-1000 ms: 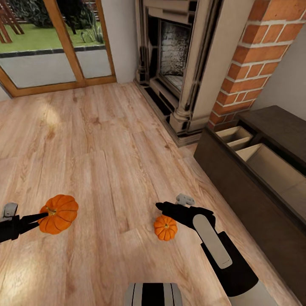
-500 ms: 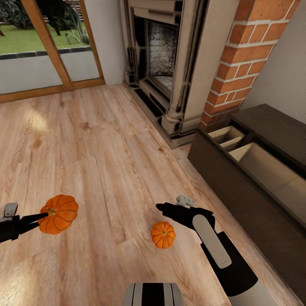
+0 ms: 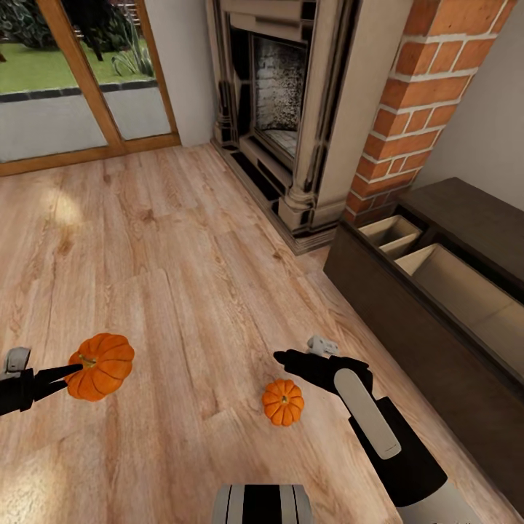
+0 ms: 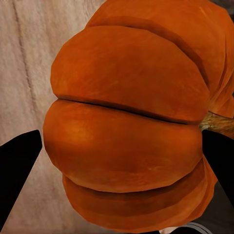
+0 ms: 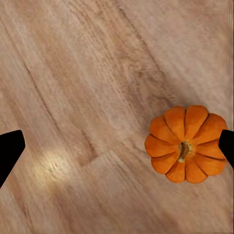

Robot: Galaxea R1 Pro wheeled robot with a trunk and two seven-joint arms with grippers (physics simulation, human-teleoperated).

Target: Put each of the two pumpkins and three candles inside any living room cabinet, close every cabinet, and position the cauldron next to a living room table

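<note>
A light wood plank floor [image 3: 182,276] fills most of the head view. At the far left stand glazed wooden doors [image 3: 80,87] with grass behind the glass. An ornate beige-and-black fireplace surround [image 3: 291,116] rises at the far centre, and a red brick chimney [image 3: 415,102] stands just to its right.

Along the right side runs the cabinet [image 3: 429,306], a low dark-brown wood unit. It is open, and its pale inner compartments show from above, with nothing visible inside them.

The right arm [image 3: 386,437], black with a grey panel, reaches in from the lower right. The right gripper [image 3: 287,356] hovers over the floor with its jaws spread. In the right wrist view its dark fingertips [image 5: 9,148] sit at opposite edges, and the plank floor shows between them.

The held pumpkin [image 3: 100,366] is at the lower left of the head view, pinched by the jaws of the left gripper [image 3: 69,372], which enters from the left edge. In the left wrist view this pumpkin [image 4: 131,126] looms very close, ribbed and orange, with a dark finger on either side.

The smaller-looking pumpkin [image 3: 283,402] rests upright on the floor, just beside and below the right gripper, apart from it. In the right wrist view this pumpkin [image 5: 187,144] is seen from above, stem up, close to one fingertip.
</note>
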